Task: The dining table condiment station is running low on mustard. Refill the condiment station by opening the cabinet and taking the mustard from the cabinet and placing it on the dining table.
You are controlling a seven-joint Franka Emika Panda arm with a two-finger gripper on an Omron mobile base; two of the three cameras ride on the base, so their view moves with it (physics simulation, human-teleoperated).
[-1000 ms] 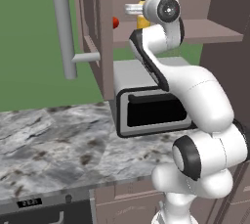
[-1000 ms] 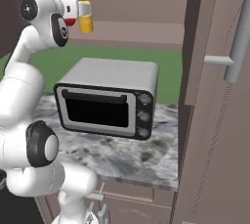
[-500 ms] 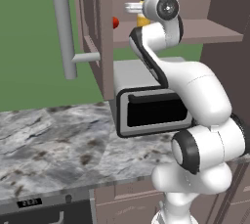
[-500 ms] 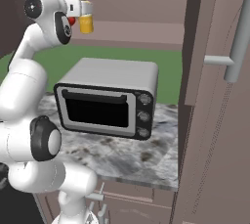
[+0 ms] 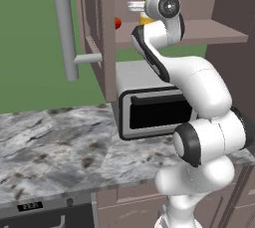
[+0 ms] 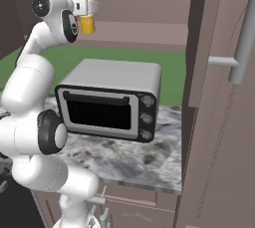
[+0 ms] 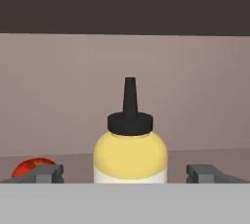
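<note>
— Claw [image 7: 126,173] first: how does it stand in the hand view?

— Spread wide. One grey fingertip [image 7: 44,173] sits left of the mustard [image 7: 130,155] and the other right of it, both clear of the bottle. The mustard stands upright on the cabinet shelf [image 7: 73,162], black nozzle pointing up. A small red apple [image 7: 30,167] lies on the same shelf, left of the mustard and partly behind the left fingertip.

— And the left base view?

— The arm reaches up to the cabinet [image 5: 107,33], its door swung open with a long grey bar handle [image 5: 63,25]. The mustard [image 5: 145,19] shows as a sliver of yellow on the shelf, mostly hidden behind the wrist. The red apple [image 5: 118,22] sits left of the mustard at the shelf's edge. Below the mustard, a toaster oven [image 5: 149,107] stands on the marble worktop [image 5: 55,142].

— Right base view?

— The claw [image 6: 88,8] is at shelf height, and the mustard [image 6: 88,24] shows as a yellow body right at its tip; whether they touch I cannot tell here. The toaster oven [image 6: 112,100] sits below the mustard on the worktop [image 6: 134,160], and the other open door's handle [image 6: 244,38] stands well right of it.
</note>
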